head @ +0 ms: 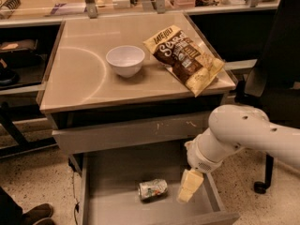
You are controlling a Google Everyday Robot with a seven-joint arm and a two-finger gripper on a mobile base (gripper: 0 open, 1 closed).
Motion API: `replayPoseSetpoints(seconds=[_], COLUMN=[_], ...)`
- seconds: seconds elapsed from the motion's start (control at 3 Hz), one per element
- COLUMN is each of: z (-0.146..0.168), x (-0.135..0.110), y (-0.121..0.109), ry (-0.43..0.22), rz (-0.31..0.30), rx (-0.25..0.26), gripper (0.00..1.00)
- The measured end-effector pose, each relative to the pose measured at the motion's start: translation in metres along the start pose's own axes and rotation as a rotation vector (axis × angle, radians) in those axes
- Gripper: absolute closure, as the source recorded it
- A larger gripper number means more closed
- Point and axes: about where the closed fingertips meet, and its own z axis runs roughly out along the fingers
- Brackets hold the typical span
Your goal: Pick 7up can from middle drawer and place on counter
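Note:
The 7up can (153, 189), silvery-white with green marks and dented, lies on its side on the flat grey bottom of the open middle drawer (112, 205). My gripper (186, 193), with cream-coloured fingers, hangs down from the white arm inside the drawer, just right of the can and apart from it. The counter (79, 74) is the glossy tan tabletop above, with a faint arc mark.
A white bowl (125, 60) and a brown-and-yellow chip bag (185, 60) sit on the counter. A closed grey drawer front with white scratches (126, 132) is above the open drawer. A black chair (276, 78) stands at the right. A shoe (33, 213) is at lower left.

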Motion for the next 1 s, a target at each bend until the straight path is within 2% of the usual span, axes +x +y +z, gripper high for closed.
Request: replayPoseSetpoints(seconds=[0.33, 0.67, 1.0], z=[0.003, 0.026, 0.063], x=[0.001, -0.007, -0.026], y=[0.0, 0.002, -0.005], ry=[-0.001, -0.042, -0.071], rz=[0.003, -0.022, -0.088], rx=[-0.006, -0.022, -0.014], gripper=[0.0, 0.0, 0.0])
